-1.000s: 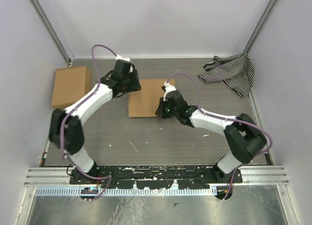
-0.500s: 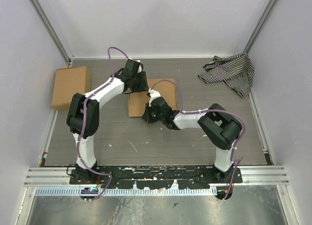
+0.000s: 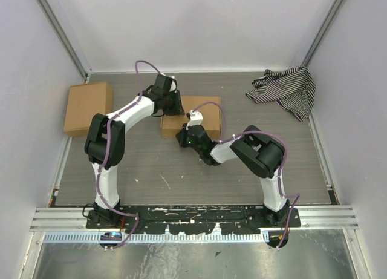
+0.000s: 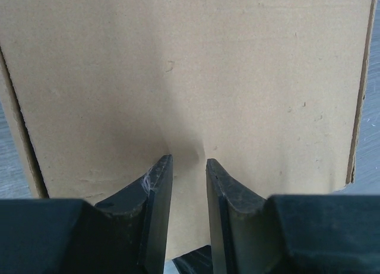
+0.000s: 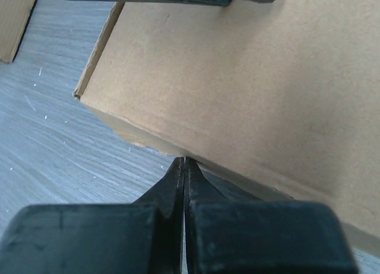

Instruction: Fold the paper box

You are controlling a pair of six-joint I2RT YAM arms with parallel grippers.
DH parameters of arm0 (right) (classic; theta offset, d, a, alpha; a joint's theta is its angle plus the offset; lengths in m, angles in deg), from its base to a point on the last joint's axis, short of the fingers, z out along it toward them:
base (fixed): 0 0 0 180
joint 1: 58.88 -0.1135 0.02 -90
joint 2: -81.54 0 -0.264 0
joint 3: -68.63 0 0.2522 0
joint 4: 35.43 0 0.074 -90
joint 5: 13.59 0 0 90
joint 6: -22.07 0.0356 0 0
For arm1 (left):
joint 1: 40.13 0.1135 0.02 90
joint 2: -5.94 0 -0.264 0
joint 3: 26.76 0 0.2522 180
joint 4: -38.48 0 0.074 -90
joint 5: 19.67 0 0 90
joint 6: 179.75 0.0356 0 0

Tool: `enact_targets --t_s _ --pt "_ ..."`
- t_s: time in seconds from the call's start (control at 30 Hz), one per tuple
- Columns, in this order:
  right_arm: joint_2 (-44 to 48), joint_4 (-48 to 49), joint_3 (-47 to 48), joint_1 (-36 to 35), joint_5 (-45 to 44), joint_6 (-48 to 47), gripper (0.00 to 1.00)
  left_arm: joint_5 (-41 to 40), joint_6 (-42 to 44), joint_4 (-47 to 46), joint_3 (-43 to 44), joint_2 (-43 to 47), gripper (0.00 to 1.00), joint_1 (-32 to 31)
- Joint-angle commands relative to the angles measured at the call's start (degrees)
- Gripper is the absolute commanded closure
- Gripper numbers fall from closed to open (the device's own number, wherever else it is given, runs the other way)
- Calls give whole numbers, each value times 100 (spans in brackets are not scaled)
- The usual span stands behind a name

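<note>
Paper box (image 3: pixel 204 114): left gripper (image 4: pixel 189 162) over its top, jaws narrowly apart, empty; right gripper (image 5: pixel 184 160) closed, tips touching its near edge.

You have a plain brown paper box (image 3: pixel 208 117) on a grey wood-grain worktop (image 3: pixel 157 167) flecked with white. The larger box (image 3: pixel 88 108) is the same plain brown. The cloth (image 3: pixel 287 88) is black-and-white striped. The left tool (image 4: pixel 188 161) and right tool (image 5: pixel 184 161) are black; the arms (image 3: pixel 130 114) are white with black joints, and their cables (image 3: pixel 143 63) are purple.
</note>
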Motion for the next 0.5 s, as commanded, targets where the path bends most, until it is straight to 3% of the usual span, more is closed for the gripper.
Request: enact_targets --t_s 0.0,0.2,0.33,0.47 --pt "-49 870 -127 50 -1067 65 99 441 237 498 -185 -310 64 -31" --pt "-96 1529 -536 51 -1587 -113 99 686 320 407 -480 -237 69 -28" --pt "-238 1518 -387 69 -1163 -227 99 858 387 371 -535 -208 69 -27" --pt "-268 1461 -342 69 -934 -223 99 908 471 386 -494 -104 63 -28"
